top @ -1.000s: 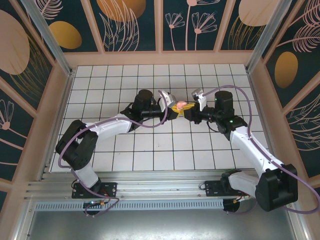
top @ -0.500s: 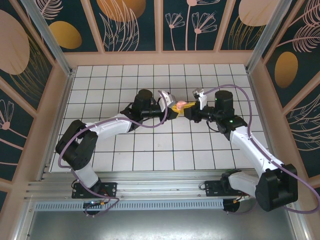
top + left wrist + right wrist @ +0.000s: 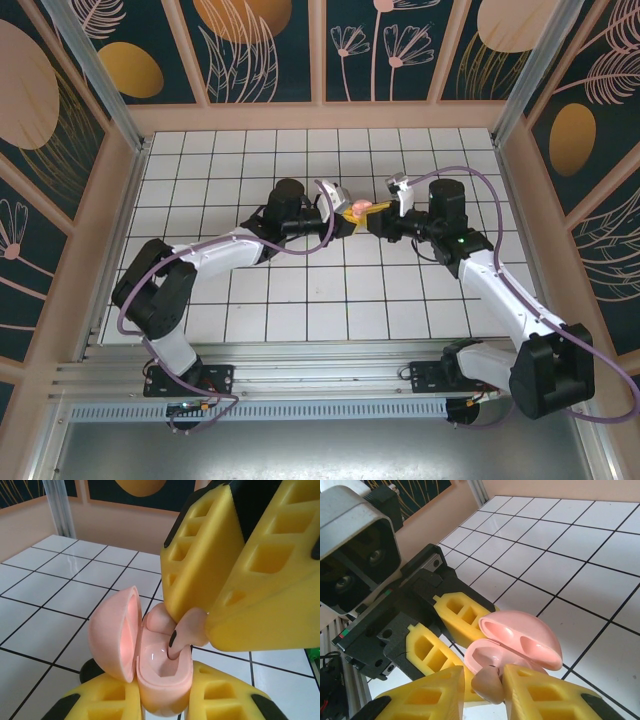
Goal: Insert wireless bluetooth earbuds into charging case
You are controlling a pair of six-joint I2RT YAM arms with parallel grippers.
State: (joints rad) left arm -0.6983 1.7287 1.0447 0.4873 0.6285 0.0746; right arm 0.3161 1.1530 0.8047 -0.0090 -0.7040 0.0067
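Note:
The pink charging case (image 3: 162,682) stands upright with its lid (image 3: 114,630) swung open, and my left gripper (image 3: 162,702) is shut on its lower body. A pale pink earbud (image 3: 189,632) hangs between the yellow fingers (image 3: 260,595) of my right gripper (image 3: 487,687), its stem tip resting in the near well of the case. A second rounded pink piece (image 3: 159,617) sits in the far well. From above, both grippers meet at the case (image 3: 357,208) over the middle of the tiled floor. In the right wrist view, the open case (image 3: 520,640) lies just beyond the earbud (image 3: 487,682).
The left arm's wrist camera housing (image 3: 355,550) sits close behind the case. White tiled floor (image 3: 300,300) spreads all around, bounded by peach walls (image 3: 320,117) and aluminium posts.
My right gripper has shifted slightly, staying at about the same height. The left arm holds still.

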